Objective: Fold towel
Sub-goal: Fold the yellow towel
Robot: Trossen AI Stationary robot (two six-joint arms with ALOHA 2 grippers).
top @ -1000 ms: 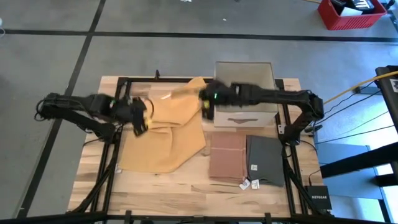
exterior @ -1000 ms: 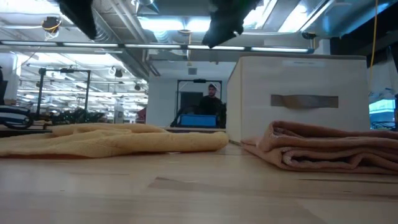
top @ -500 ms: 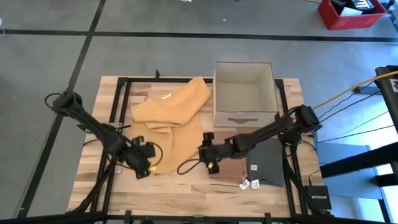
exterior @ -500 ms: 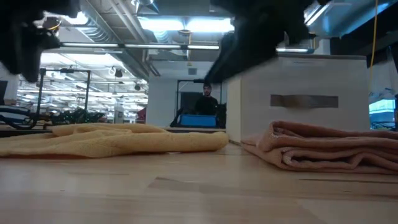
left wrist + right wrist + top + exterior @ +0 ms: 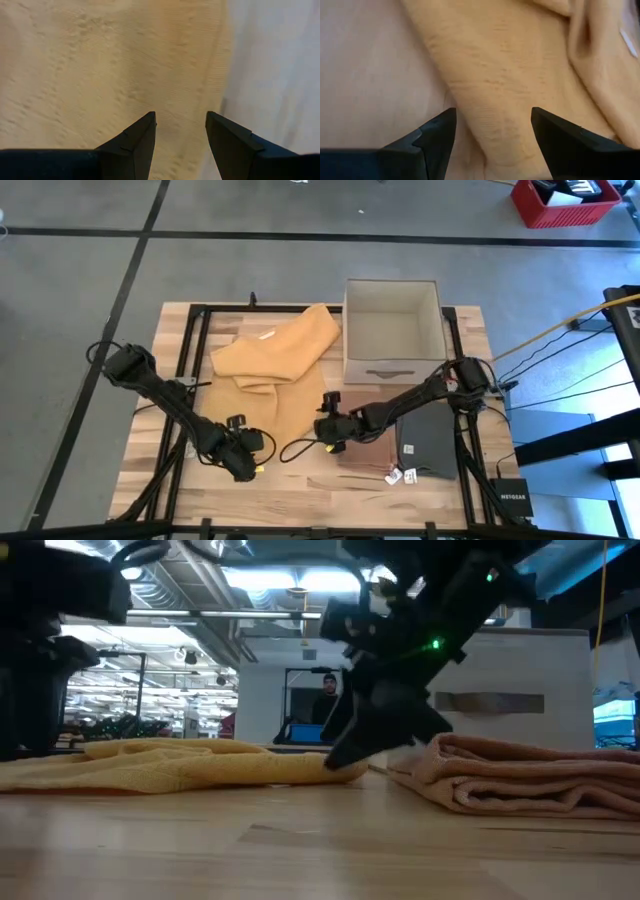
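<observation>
Straddling the yellow towel (image 5: 272, 370), both arms' fingers (image 5: 135, 145) gape empty.

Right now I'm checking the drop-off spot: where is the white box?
In the high view the white box sits at the table's far edge, right of centre, beside the yellow towel and behind the folded towels.

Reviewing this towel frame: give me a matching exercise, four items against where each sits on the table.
Items:
1. yellow towel
2. open box
3. grey folded cloth
4. left gripper

Places:
A. far side, right of the yellow towel
B. near right corner
C. spread left of centre
D. near edge, at the towel's near-left corner

Pairs: 1-C, 2-A, 3-B, 4-D
</observation>
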